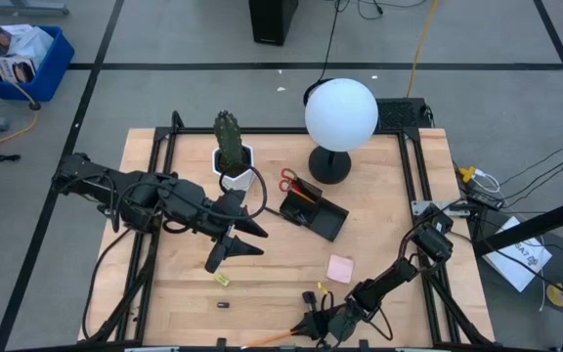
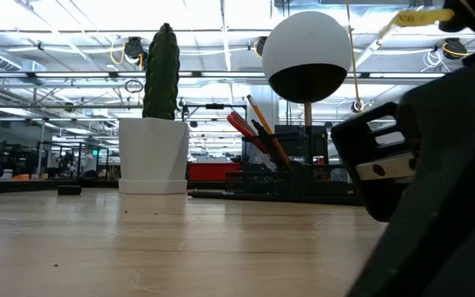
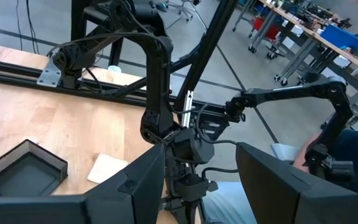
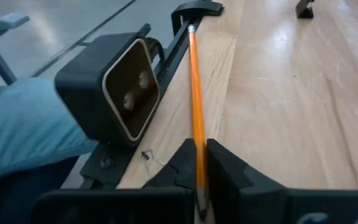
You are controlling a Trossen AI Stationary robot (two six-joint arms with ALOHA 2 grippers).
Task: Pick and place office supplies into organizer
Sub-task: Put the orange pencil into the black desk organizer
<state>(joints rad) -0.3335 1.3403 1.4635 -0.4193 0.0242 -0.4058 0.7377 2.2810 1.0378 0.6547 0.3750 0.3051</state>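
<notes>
The right claw (image 1: 313,326) sits low at the near edge of the light wooden tabletop (image 1: 281,284), its two dark fingers (image 4: 229,171) pressed together on a long orange wooden pencil (image 4: 195,93). In the right wrist view the pencil runs straight out from between the fingers, along the tabletop edge, just beside a black camera box with a gold-rimmed face (image 4: 114,84). From above, the pencil's free end points toward the left along the front rail.

The left claw (image 1: 238,238) hangs over the middle of the tabletop, near the white hexagonal pot holding a green cactus (image 1: 233,161); its fingers are spread apart with nothing between them.

The small black rectangular mesh organizer tray (image 1: 314,210) stands toward the back of the tabletop, just in front of the black lamp base carrying a white globe (image 1: 340,115). Red-handled scissors (image 1: 289,181) and another orange pencil (image 1: 303,195) already stand in its rear compartment; in the low view they lean out of it at an angle, between the cactus pot and the lamp stem.

A pink square sticky-note pad (image 1: 339,269) lies flat on the bare wood between the organizer and the right claw. A small yellow piece (image 1: 222,281) lies to the left of it, below the left claw, and a tiny black clip (image 1: 224,305) lies nearer the front edge. Another small yellow piece (image 1: 309,297) lies just beside the right claw
</notes>
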